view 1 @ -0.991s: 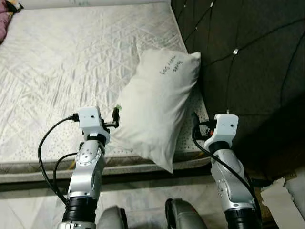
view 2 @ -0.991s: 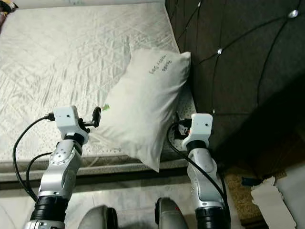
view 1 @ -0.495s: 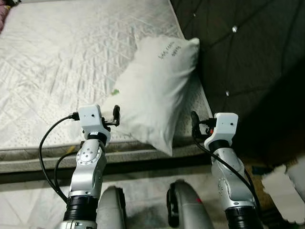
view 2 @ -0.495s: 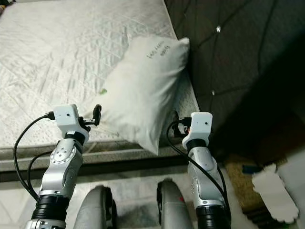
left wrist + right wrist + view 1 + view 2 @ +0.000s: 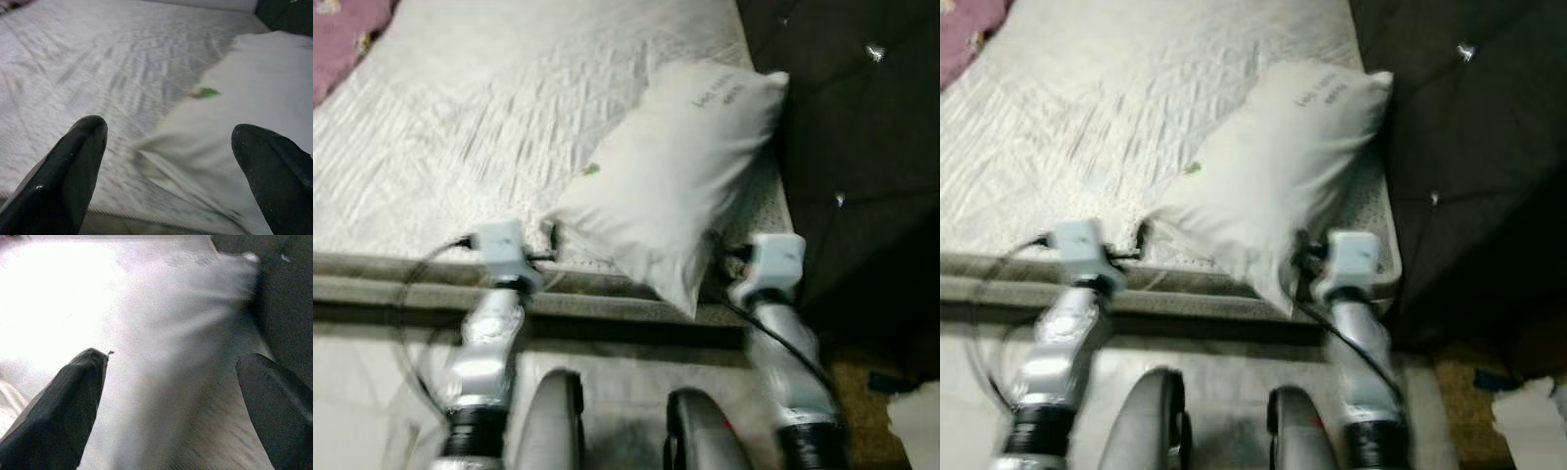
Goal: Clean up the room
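Observation:
A white pillow with dark handwriting and a small green tag lies on the quilted mattress, leaning against the dark headboard. Its near corner hangs over the bed's edge. My left gripper is open, level with the pillow's near left corner, which lies between and ahead of its fingers in the left wrist view. My right gripper is open too, beside the pillow's near right edge; in the right wrist view the pillow spreads ahead of its fingers. Neither holds anything.
The dark tufted headboard rises on the right. A pink cloth lies at the bed's far left corner. The bed frame's edge runs across just before my arms. Pale paper lies on the floor at lower right.
The whole picture has shifted and blurred, so the camera has moved: the bed edge now sits higher and the pink cloth shows. The pillow keeps its place; both open grippers have moved and are lower.

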{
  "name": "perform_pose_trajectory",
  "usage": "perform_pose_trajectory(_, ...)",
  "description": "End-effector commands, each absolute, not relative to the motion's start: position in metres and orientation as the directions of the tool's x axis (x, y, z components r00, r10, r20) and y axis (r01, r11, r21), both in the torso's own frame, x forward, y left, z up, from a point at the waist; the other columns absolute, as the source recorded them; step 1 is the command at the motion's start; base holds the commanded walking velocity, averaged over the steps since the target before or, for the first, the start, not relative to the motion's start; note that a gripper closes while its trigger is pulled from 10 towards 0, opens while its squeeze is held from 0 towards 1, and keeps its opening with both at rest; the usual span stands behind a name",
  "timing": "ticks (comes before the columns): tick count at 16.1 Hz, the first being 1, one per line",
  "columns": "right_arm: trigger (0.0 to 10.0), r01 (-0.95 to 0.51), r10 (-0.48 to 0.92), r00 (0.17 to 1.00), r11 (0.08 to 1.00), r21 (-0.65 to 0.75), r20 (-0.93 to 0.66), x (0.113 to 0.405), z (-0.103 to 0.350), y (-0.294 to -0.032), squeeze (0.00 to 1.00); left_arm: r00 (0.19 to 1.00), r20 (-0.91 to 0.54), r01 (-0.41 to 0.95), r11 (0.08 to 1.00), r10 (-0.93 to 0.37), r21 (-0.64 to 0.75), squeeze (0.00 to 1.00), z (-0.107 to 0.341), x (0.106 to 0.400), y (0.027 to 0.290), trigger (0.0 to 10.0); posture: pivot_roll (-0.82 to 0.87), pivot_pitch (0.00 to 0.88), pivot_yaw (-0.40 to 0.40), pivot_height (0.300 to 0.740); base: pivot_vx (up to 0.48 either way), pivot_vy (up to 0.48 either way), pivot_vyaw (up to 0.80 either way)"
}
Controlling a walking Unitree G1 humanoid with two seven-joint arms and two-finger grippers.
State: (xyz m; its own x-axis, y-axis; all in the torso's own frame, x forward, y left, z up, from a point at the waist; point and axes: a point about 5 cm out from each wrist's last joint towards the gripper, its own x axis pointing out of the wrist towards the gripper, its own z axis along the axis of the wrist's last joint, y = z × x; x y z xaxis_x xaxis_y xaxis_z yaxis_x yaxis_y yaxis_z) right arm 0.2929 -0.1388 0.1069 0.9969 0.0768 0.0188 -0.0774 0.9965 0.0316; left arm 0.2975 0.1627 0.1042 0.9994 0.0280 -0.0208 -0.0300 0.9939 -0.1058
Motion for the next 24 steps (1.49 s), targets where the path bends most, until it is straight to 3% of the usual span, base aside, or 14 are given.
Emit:
perform_pose_trajectory(1,10.0,-0.039,0.039,0.999,0.999,0.013,-0.006,0.2877,0.0997,-0.1528,0.0,1.0,-0.01,0.005,0.992,-0.006,-0.126,0.0,0.1068,0.2994,0.1506,10.0,-0.06,0.189,0.031,0.645,0.375,0.0,0.0)
perform_pose_trajectory(7,10.0,-0.044,0.044,0.999,0.999,0.011,-0.002,0.2885,0.0996,-0.1519,0.0,1.0,-0.027,-0.001,0.992,-0.003,-0.128,0.0,0.1047,0.3003,0.1498,10.0,-0.06,0.189,0.031,0.645,0.347,0.0,0.0)
perform_pose_trajectory(12,10.0,-0.065,0.065,0.998,0.998,0.006,-0.007,0.2878,0.0979,-0.1505,0.0,0.999,-0.033,-0.013,0.989,0.009,-0.147,0.0,0.103,0.3,0.1479,10.0,-0.06,0.18,0.03,0.64,0.0,0.0,0.0)
perform_pose_trajectory(20,10.0,-0.104,0.105,0.994,0.994,0.017,-0.028,0.2873,0.0943,-0.1467,0.0,0.999,-0.049,-0.009,0.998,0.006,-0.069,0.0,0.1028,0.2981,0.1496,10.0,-0.06,0.194,0.031,0.535,0.0,0.0,0.0)
perform_pose_trajectory(24,10.0,-0.136,0.135,0.99,0.991,0.0,-0.035,0.2898,0.0927,-0.144,0.0,0.999,-0.043,-0.031,0.996,0.027,-0.081,0.0,0.1045,0.2973,0.1528,10.0,-0.06,0.204,0.031,0.53,0.0,0.0,0.0)
